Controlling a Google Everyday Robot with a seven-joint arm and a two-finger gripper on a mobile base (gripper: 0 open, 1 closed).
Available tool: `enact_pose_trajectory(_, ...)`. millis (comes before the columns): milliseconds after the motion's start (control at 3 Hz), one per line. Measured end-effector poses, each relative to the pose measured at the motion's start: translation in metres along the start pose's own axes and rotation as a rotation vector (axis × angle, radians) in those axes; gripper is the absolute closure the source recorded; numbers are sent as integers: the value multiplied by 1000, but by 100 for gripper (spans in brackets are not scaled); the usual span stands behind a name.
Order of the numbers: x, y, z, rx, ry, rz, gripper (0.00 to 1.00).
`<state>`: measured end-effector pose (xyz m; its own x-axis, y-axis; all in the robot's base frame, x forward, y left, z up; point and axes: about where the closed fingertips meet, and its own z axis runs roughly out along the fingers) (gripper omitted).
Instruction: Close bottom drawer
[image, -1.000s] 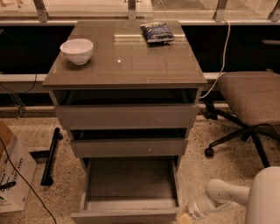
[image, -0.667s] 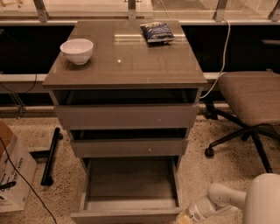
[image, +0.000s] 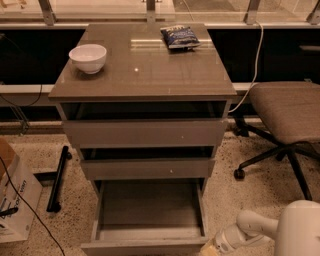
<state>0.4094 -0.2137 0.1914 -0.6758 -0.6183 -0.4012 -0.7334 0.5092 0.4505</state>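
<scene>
Lighting is warm and dim overall. Glare streaks lie across the cabinet top (image: 150, 75), with small highlights near the white bowl (image: 88, 57). Deep shadow fills the recesses above the two upper drawer fronts and the space behind the cabinet. The bottom drawer (image: 150, 205) is softly, evenly lit inside. The gripper (image: 214, 248), at the lower frame edge beside that drawer's right front corner, shows pale and bright.

cabinet top (image: 150, 75): glossy, smooth, grey-brown
bottom drawer (image: 150, 207): matt grey inside
bowl (image: 88, 57): glossy white
chair seat (image: 290, 110): woven cloth
floor (image: 225, 197): speckled stone
gripper (image: 212, 247): smooth pale plastic, bottom right beside the drawer front
</scene>
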Motion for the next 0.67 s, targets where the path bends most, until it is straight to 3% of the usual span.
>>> enact_pose_trajectory(667,-3,-9,8,12,-25,3,100)
